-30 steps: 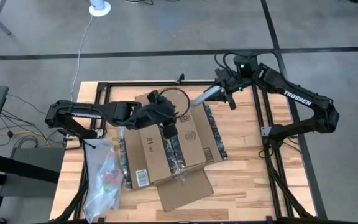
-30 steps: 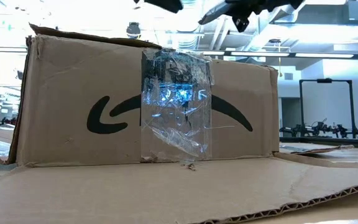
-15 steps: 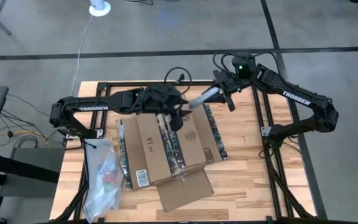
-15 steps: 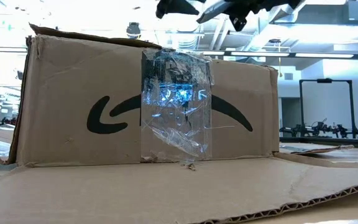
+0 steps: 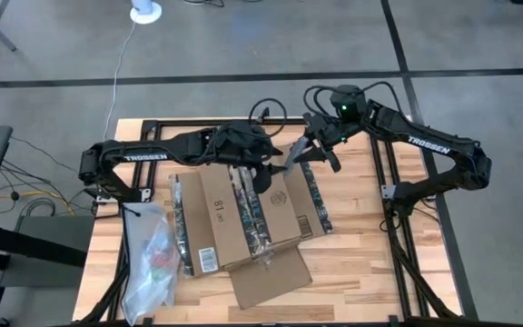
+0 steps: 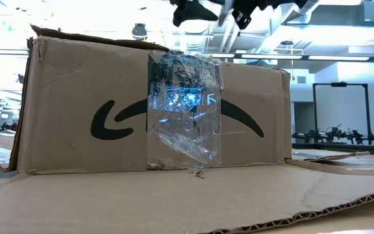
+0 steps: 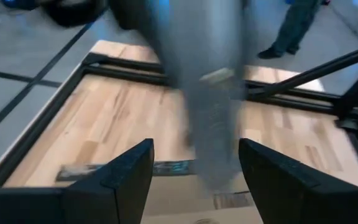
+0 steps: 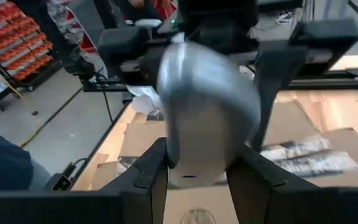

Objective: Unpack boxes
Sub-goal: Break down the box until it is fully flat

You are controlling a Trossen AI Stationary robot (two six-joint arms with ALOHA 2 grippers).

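The brown cardboard box (image 5: 243,213) stands on the table with its flaps spread flat; its taped side (image 6: 184,104) faces the low view. A long grey box cutter (image 5: 294,155) hangs in the air over the box's far right corner, with my right gripper (image 5: 310,148) shut on it. My left gripper (image 5: 269,171) is open at the box cutter's other end. In the left wrist view its two fingers stand on either side of the blurred grey box cutter. I cannot tell whether they touch it. My right gripper pinches one end of the grey box cutter between its two fingers, coming from the table's far right side. The box cutter sticks out ahead of the fingers toward my left gripper, slanting slightly down, and is lifted clear of the box and the table.
A clear plastic bag (image 5: 150,259) with colourful contents lies at the table's near left corner. A loose cardboard flap (image 5: 271,272) reaches toward the near edge. Bare wood (image 5: 361,245) lies to the right of the box. A person (image 7: 294,28) stands beyond the table.
My left gripper has risen from over the box and gone toward the far right, up to the grey box cutter. My right gripper has carried the box cutter toward the table's left and slightly nearer, tipping its free end down between my left gripper's fingers.
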